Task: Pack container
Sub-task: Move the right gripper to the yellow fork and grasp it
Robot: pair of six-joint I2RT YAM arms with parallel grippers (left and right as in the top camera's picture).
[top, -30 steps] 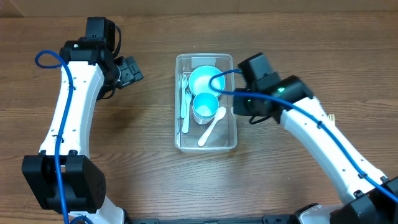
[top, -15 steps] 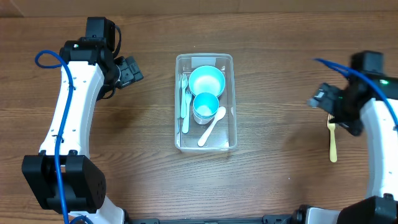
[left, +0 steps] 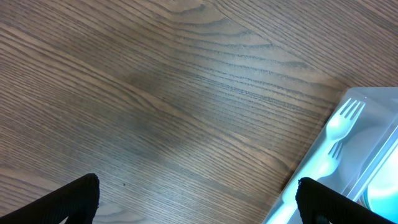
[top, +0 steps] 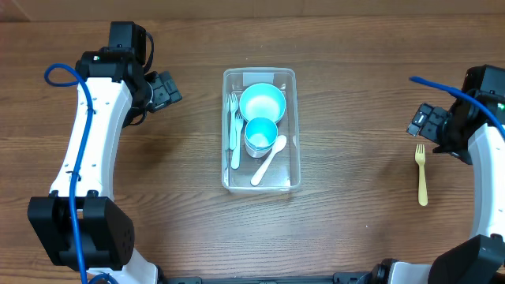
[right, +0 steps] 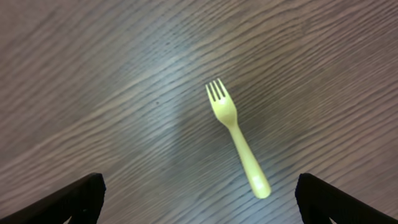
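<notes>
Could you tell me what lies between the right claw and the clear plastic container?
Nothing: the overhead view shows bare wooden table between the right claw and the clear rectangular plastic container.

One clear container point(top: 297, 118) stands on the counter point(top: 355, 213). Inside it are one light-blue bowl point(top: 261, 101), one light-blue cup point(top: 260, 134), one white spoon point(top: 268, 158) and two pale forks point(top: 235, 142) lying side by side. One yellow fork point(top: 422, 175) lies on the wood outside, which makes three forks altogether. There are two tools: the left tool point(top: 163, 91) and the right tool point(top: 422, 122).
</notes>
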